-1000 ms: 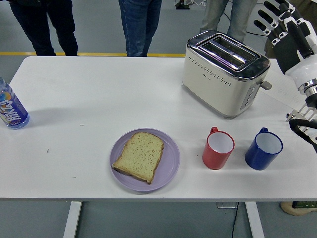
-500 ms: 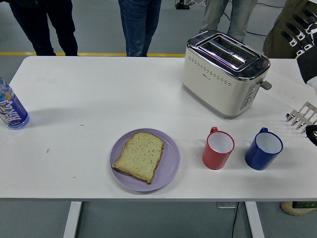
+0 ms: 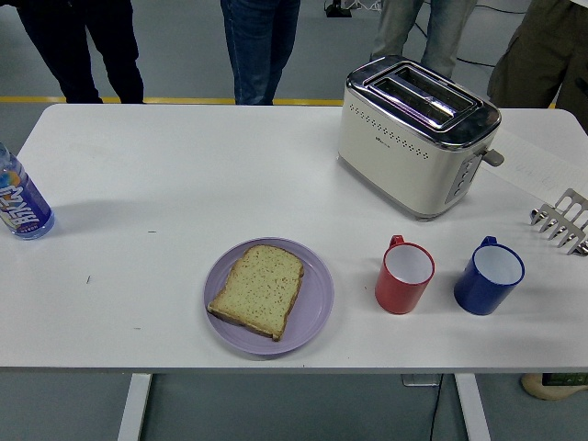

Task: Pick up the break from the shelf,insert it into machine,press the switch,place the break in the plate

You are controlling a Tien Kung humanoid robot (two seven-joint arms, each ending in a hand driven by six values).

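Observation:
A slice of bread [image 3: 258, 290] lies flat on the purple plate [image 3: 312, 308] near the table's front edge. The cream and chrome toaster [image 3: 418, 135] stands at the back right, its two top slots empty and its lever [image 3: 494, 157] on the right end. A metal toast rack [image 3: 563, 220], the shelf, pokes in at the right edge with nothing on it. Neither robot hand is in view.
A red mug [image 3: 405, 275] and a blue mug [image 3: 489, 276] stand side by side right of the plate. A water bottle [image 3: 19, 202] sits at the left edge. Several people stand behind the far side of the table.
The right hand, raised at the upper right corner a second ago, has withdrawn out of the picture to the right. Nothing on the table has moved.

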